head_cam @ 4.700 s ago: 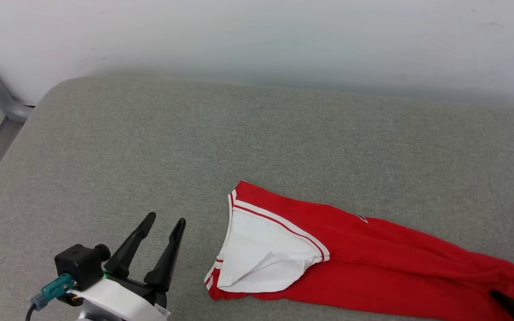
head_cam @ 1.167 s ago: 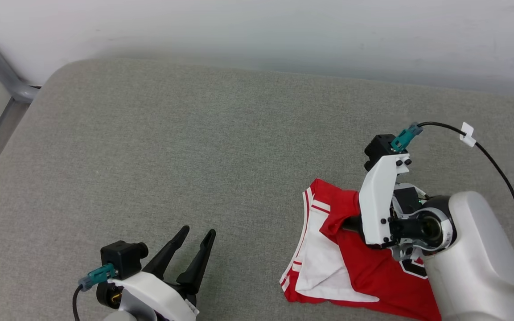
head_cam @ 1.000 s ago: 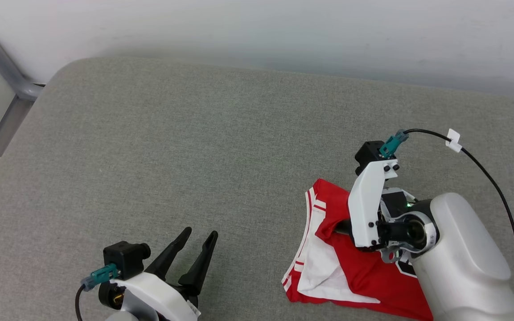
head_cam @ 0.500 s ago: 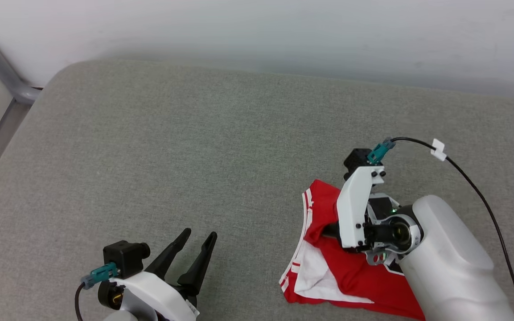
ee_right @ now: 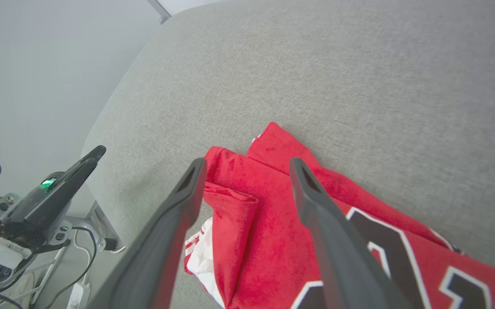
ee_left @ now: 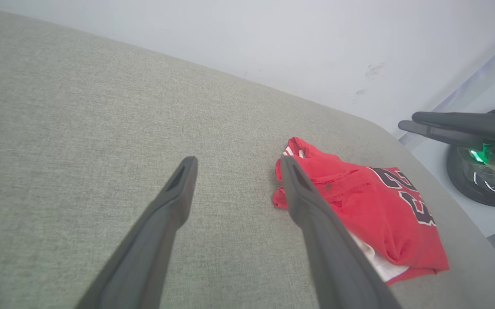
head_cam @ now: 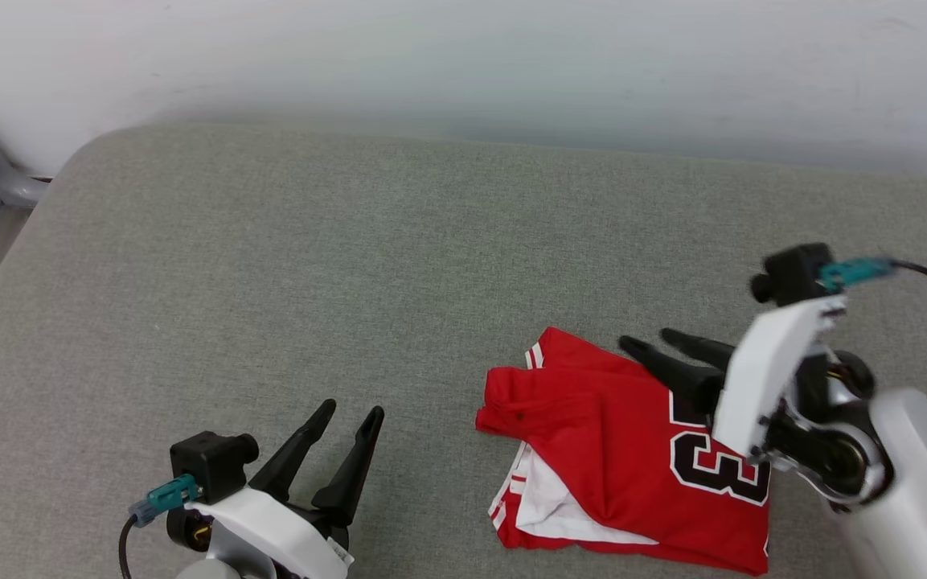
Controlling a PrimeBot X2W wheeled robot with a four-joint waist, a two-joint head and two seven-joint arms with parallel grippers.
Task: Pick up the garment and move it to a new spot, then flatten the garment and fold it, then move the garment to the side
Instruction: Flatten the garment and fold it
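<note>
Right jaws, open at a red fold half a second ago, still stand open. Just beneath and ahead of their tips, the red soft jersey shirt with white trim (head_cam: 624,450) lies loosely folded on the grey fabric cushion (head_cam: 270,281), black white-outlined number (head_cam: 716,454) uppermost. My left jaws are spread, with the shirt well off to their right.

The right gripper (head_cam: 648,339), two long dark fingers on a white wrist bracket (head_cam: 762,382) and a pale rounded forearm (head_cam: 925,482), hangs above the far edge of the red jersey garment (head_cam: 608,450), fingers spread and pointing leftward, gripping nothing. The left gripper (head_cam: 352,408), also dark-fingered, stands well left of the garment, fingers spread, empty.
</note>
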